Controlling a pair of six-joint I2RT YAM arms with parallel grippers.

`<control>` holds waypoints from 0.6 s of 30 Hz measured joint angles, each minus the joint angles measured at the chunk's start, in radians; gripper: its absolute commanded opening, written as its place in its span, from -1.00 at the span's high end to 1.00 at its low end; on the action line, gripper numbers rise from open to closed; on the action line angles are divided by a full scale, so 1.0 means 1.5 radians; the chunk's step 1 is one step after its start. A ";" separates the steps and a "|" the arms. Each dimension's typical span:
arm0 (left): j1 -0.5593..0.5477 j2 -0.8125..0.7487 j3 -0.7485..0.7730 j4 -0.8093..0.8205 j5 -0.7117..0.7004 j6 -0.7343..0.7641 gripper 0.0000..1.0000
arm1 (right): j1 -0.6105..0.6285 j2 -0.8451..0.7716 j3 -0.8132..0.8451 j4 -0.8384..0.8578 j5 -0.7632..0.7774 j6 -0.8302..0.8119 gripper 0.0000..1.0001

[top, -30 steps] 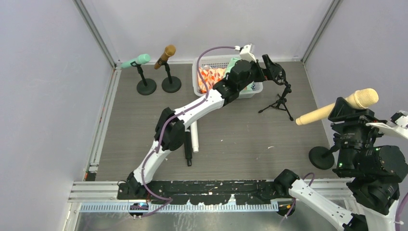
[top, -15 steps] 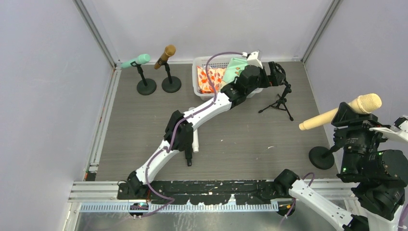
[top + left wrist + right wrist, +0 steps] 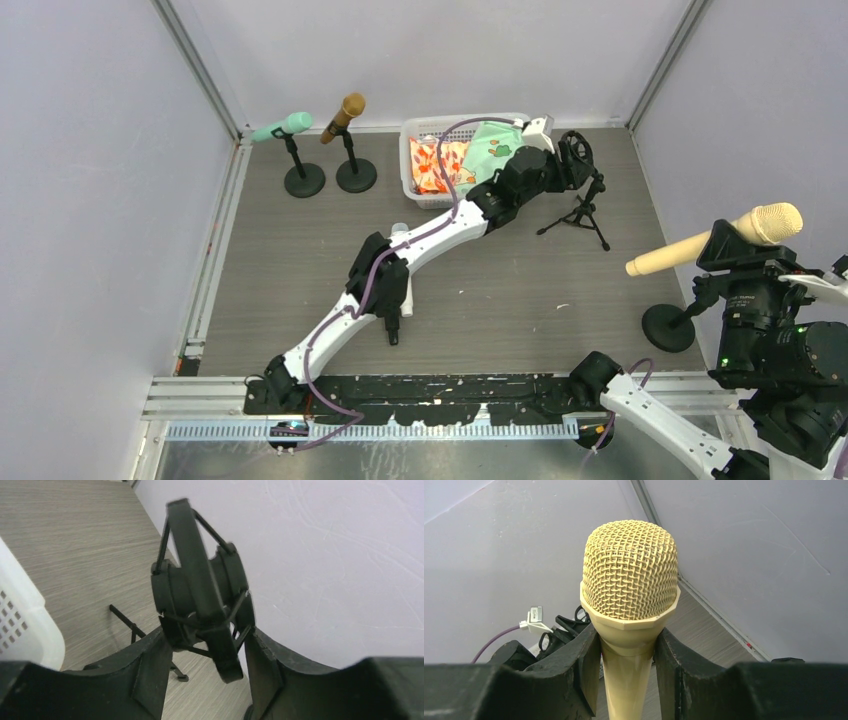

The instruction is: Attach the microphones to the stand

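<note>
Right of the white basket (image 3: 408, 165), the left fingers (image 3: 147, 672) stand apart on either side of the black ring mount (image 3: 197, 600) atop the tripod stand (image 3: 583, 212), close against it; whether they actually press on it cannot be told. Farther right of the basket, near the side wall, the right fingers (image 3: 581, 665) are clamped on the neck of the pale yellow microphone (image 3: 630, 575), holding it tilted in the air near a round-base stand (image 3: 667, 328). Left of the basket, the mint green microphone (image 3: 282, 127) and the brown-gold microphone (image 3: 343, 115) sit clipped in their own stands. In front of the basket, the black microphone (image 3: 393, 332) and white microphone (image 3: 406, 314) lie on the tabletop (image 3: 280, 260), partly hidden under the left arm.
</note>
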 measured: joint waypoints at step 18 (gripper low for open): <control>0.007 -0.098 -0.136 0.015 0.121 -0.003 0.93 | 0.000 0.000 -0.009 -0.002 -0.001 0.003 0.97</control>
